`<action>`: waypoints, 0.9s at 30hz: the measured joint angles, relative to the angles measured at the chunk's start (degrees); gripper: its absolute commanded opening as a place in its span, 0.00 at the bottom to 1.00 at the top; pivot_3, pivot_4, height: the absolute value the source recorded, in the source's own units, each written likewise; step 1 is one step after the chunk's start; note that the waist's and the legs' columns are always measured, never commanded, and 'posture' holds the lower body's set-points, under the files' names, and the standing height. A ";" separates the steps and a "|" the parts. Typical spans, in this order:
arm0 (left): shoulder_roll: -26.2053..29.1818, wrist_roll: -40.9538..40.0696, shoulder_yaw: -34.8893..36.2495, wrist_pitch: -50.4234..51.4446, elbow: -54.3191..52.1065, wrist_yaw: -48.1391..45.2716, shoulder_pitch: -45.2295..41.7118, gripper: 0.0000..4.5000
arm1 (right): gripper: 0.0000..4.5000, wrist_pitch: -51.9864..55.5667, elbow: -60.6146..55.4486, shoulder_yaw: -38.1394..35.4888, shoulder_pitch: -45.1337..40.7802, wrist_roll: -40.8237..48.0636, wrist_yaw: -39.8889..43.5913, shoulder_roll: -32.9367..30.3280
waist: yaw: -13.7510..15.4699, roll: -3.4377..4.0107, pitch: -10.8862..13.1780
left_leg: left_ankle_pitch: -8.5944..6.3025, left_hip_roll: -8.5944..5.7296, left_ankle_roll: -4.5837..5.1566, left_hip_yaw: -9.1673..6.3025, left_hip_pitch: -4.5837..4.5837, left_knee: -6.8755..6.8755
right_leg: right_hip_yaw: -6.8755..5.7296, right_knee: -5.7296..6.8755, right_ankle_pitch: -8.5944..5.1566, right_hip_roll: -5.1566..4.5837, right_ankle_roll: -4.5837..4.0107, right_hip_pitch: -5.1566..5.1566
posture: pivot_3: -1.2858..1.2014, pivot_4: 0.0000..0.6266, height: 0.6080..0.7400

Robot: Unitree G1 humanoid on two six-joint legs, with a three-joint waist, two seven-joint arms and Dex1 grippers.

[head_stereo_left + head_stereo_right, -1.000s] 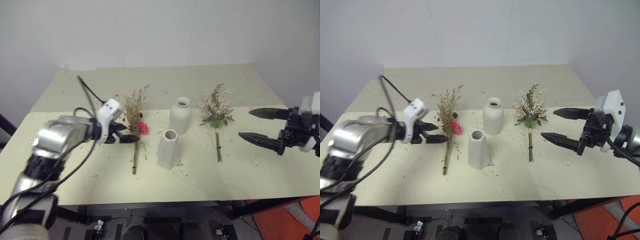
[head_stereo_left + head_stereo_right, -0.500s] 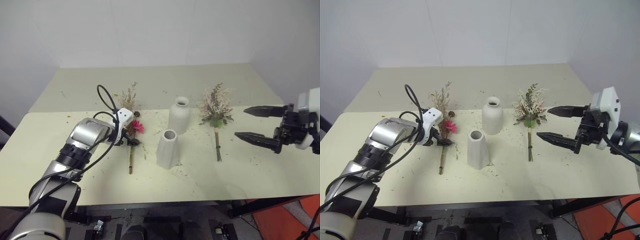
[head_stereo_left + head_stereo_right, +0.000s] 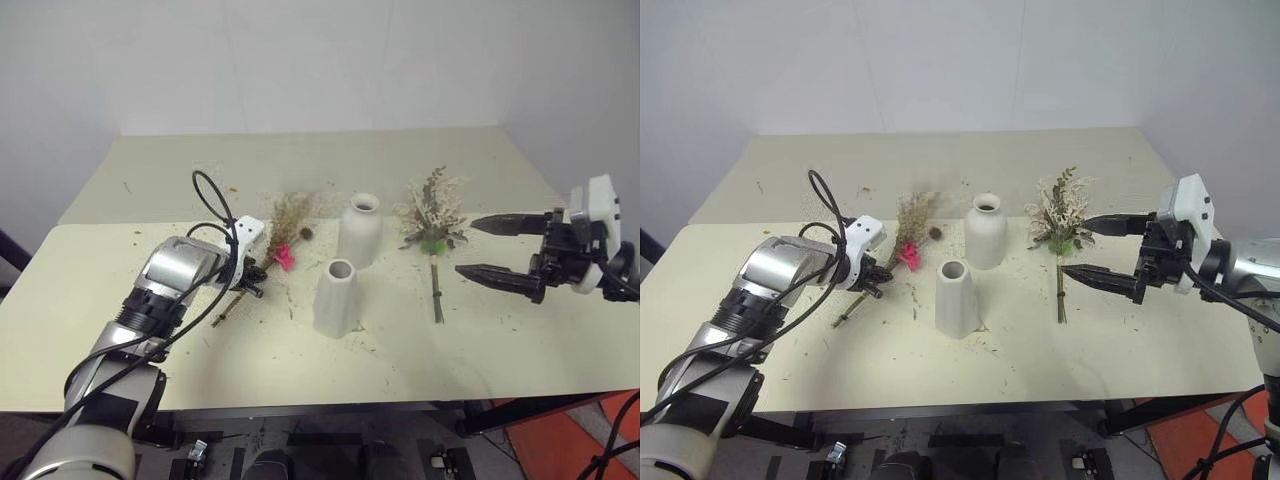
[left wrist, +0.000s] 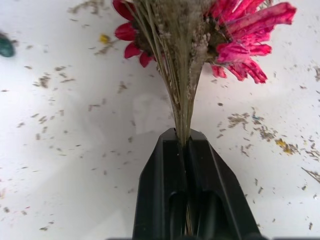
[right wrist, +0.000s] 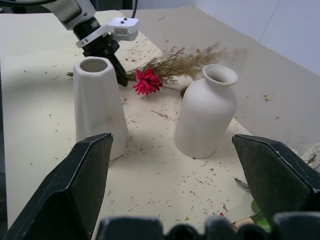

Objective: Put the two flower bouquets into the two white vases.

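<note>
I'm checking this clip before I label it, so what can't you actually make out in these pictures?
- Dried grass bunch: its tips are blurred in both head views, so individual sprigs can't be told apart.
- Its stems inside the left hand: hidden by the black fingers in the left wrist view, so how far they reach in is unclear.
- Cream and pink bunch: cut off by the picture edge in the right wrist view.
- Inside both vases: too dark to see.

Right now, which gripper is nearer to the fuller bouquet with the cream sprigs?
The right. The right gripper, jaws open, hovers just beside the fuller bouquet without touching it. The left gripper is across the table beyond both vases, shut on the thin bouquet.
</note>
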 measured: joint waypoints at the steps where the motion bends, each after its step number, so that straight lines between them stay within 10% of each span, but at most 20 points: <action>1: 0.00 0.03 0.63 -0.03 0.30 0.34 0.00 0.01 | 1.00 0.00 0.02 0.00 0.00 0.00 0.02 0.02 | -0.02 0.00 0.00 | 0.00 0.00 0.00 0.00 0.00 0.00 | 0.00 0.00 0.00 0.00 0.00 0.00 | 0.52 0.24 1.00; 13: -1.73 -1.55 14.37 -9.87 0.48 3.56 0.04 0.01 | 1.00 -0.02 0.44 0.37 -0.64 -0.49 0.05 0.24 | 0.14 0.00 0.00 | 0.02 0.00 -0.03 -0.01 -0.01 0.02 | -0.01 0.01 0.01 -0.05 0.00 -0.02 | 0.52 0.24 1.00; 27: -17.66 -9.85 24.76 -41.39 15.90 -5.61 -15.70 0.01 | 1.00 -0.03 0.08 0.96 -1.37 -1.01 -4.85 4.77 | 0.40 -0.02 0.00 | 0.05 -0.08 -0.09 0.00 -0.20 0.18 | -0.09 -0.01 0.07 -0.13 0.06 -0.04 | 0.52 0.24 1.00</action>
